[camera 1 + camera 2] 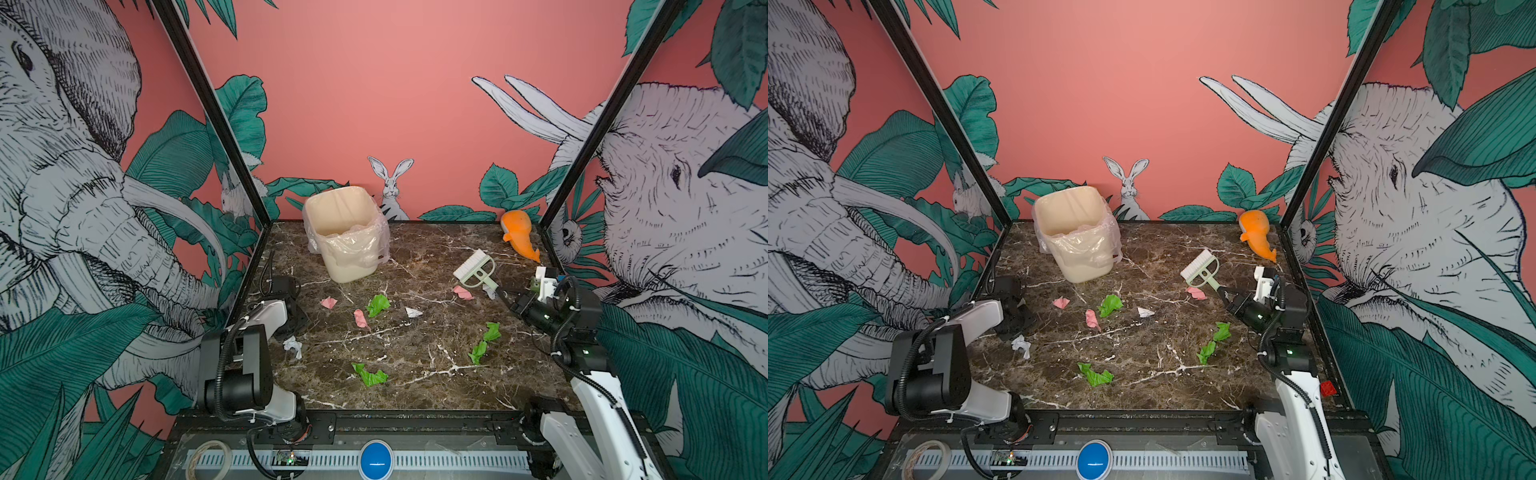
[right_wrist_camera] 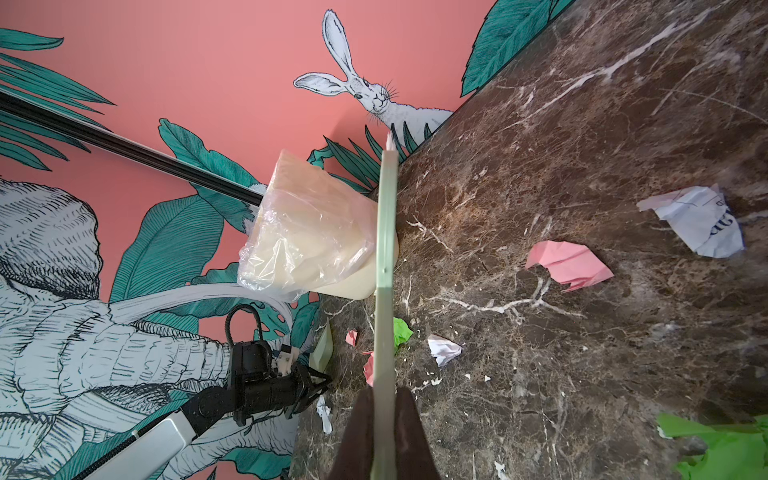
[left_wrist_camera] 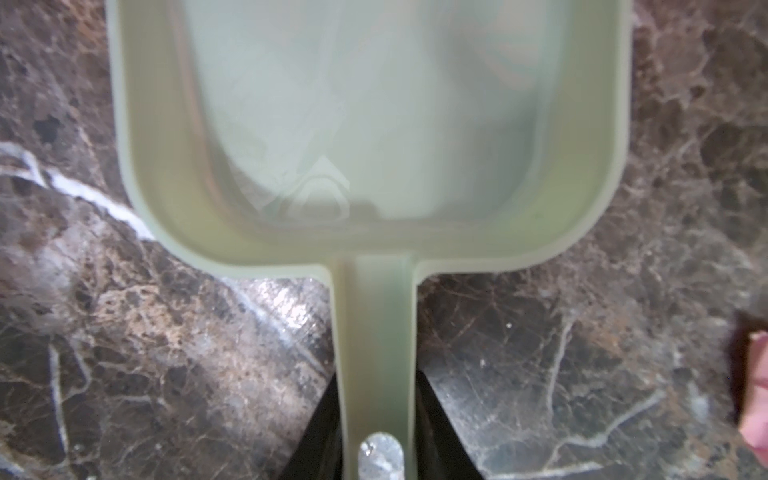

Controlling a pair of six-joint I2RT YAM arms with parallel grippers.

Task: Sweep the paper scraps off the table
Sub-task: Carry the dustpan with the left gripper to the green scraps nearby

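While scraps (image 1: 377,304) litter table (image 1: 415,353), bag-lined bin (image 1: 349,266), dustpan (image 3: 166,208).

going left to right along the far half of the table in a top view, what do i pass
lined bin → brush → orange whale-shaped toy
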